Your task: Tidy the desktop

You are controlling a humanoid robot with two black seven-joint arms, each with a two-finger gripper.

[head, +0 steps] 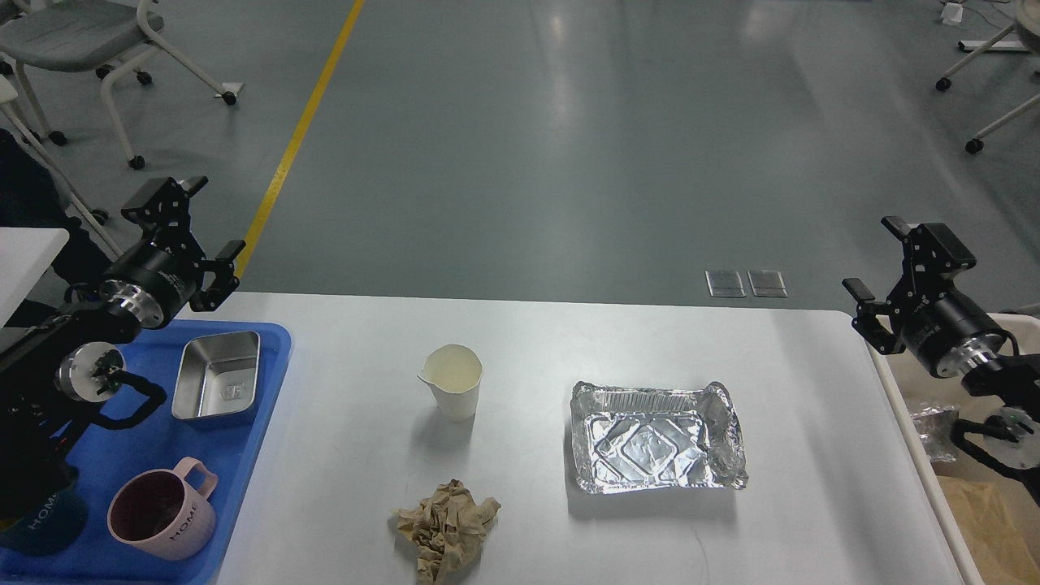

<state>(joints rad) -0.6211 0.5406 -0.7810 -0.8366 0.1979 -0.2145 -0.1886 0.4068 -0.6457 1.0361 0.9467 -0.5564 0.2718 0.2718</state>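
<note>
A crumpled brown paper wad (445, 528) lies at the near edge of the desktop (812, 390), the white tabletop that fills the lower middle of the view. Behind it stands a white paper cup (453, 380), its rim dented, and to the right of both sits a bent foil tray (654, 437), empty. All three are well apart from one another.

A blue tray (268, 390) lies over the desktop's left end and holds a steel pan (218, 376) and a pink mug (165, 517). At the right end a beige bin (914, 455) already holds some scrap.

The left gripper (201, 236) is raised beyond the tray's far corner, its fingers spread and holding nothing. The right gripper (881, 264) hangs above the far right corner of the desktop, also spread and empty.

No grasp looks to be in hand; both arms seem poised between picks, with three throwaway items left to clear. The foil tray is nearest the right arm and the bin, so a likely next move is for that arm to come down and pinch its crumpled rim. The thin foil will probably buckle, so the grip should take the wall, not the floor.
</note>
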